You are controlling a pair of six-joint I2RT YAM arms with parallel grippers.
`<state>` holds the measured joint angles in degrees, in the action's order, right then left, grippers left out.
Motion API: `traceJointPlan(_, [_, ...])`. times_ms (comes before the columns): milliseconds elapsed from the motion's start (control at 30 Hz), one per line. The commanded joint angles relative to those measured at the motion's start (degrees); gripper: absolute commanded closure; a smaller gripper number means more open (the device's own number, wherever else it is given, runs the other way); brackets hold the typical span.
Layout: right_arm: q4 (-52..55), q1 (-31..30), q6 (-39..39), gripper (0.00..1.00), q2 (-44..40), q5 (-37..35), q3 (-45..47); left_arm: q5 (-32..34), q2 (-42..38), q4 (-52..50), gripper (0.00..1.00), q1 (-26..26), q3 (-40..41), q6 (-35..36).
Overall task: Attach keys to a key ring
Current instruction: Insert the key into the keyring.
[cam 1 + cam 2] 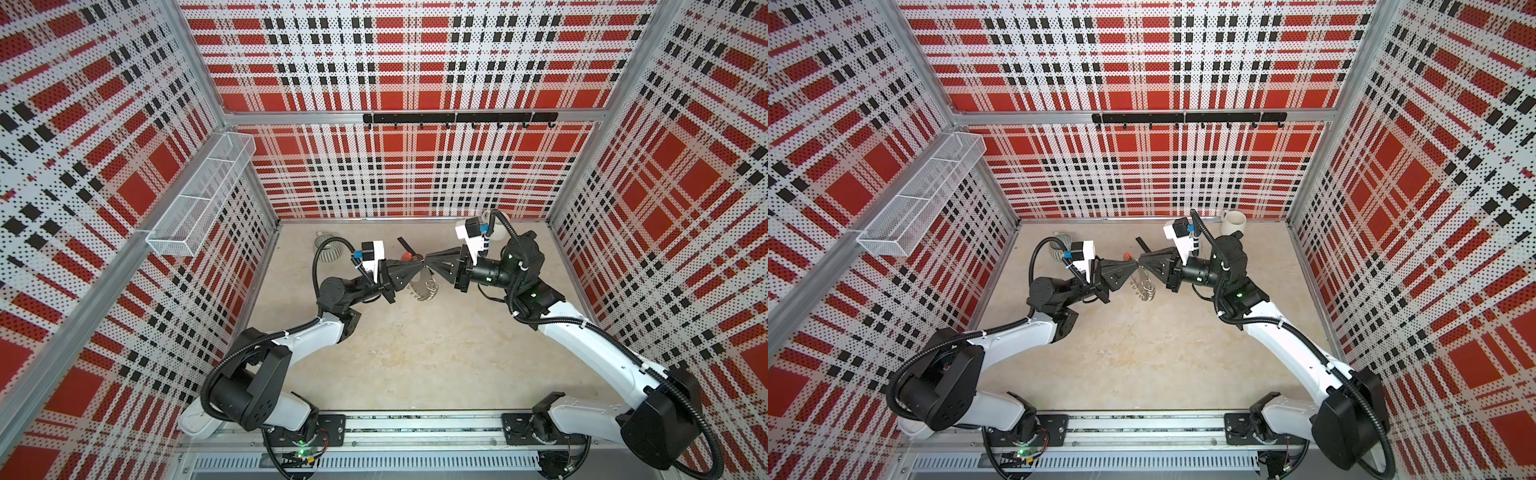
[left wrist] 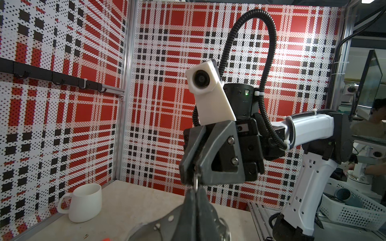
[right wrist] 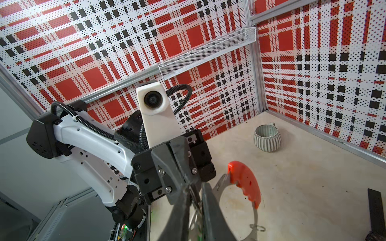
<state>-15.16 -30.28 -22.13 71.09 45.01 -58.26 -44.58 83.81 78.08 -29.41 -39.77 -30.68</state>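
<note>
I am looking down into the plaid-walled cell (image 1: 415, 62), and in both top views my two arms are reaching over the beige table (image 1: 415, 365) and meeting tip to tip in the middle of the frame. The mesh wire basket (image 1: 199, 199) is hanging on the wall at the left and the black hook rail (image 1: 457, 118) is running across the top.

The white mug (image 1: 1233, 222) is standing clear at the back in a top view, and my left wrist camera is showing it whole in its lower left corner. The ribbed grey mug (image 3: 267, 136) is showing in full only at the right of the right wrist picture; from above, my left arm is covering part of it.

The key ring (image 1: 417, 286) is hanging just under the meeting tips, off the table. From above I am seeing its fringe of silver rings and a bit of its orange-red grip. The right wrist picture is giving me its orange-red grip (image 3: 244, 183) and grey arc. A black watch strap (image 3: 376, 208) is lying at that picture's right edge.

My left gripper (image 1: 419, 262) is clenched tight, with the key ring hanging from it. My right gripper (image 1: 427, 259) is showing its jaws drawn close in the left wrist picture, with a small silver ring (image 2: 195, 183) at their tips; I cannot tell whether they are gripping it. I am not making out the green key tag.
</note>
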Motion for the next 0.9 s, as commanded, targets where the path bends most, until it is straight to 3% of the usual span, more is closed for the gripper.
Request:
traceJointPlan(0, [-0.5,-0.5,0.7,0.86,-0.3,0.2,-0.4,-0.2,0.0,4.1,1.00,-0.3,-0.7,-0.6])
traceJointPlan(267, [0.5,-0.5,1.5,0.99,-1.2,-0.7,0.2,0.0,0.2,4.6,1.00,-0.4,-0.7,-1.0])
traceJointPlan(600, [3.3,-0.5,3.6,1.00,-1.1,-1.2,-1.8,0.1,0.3,4.9,0.99,-0.5,-0.6,-1.1])
traceJointPlan(700, [5.7,-0.5,5.6,1.00,-1.1,-1.9,-2.9,0.4,-0.2,4.9,0.68,0.1,0.2,-0.3])
traceJointPlan(733, [6.6,-0.5,6.5,1.00,-1.1,-2.1,-3.2,0.3,-0.5,4.9,0.63,0.4,0.7,0.4])
traceJointPlan(867, [11.2,-0.5,11.1,1.00,-1.3,-3.7,-4.4,-0.6,-4.3,0.9,0.63,2.3,3.6,7.7])
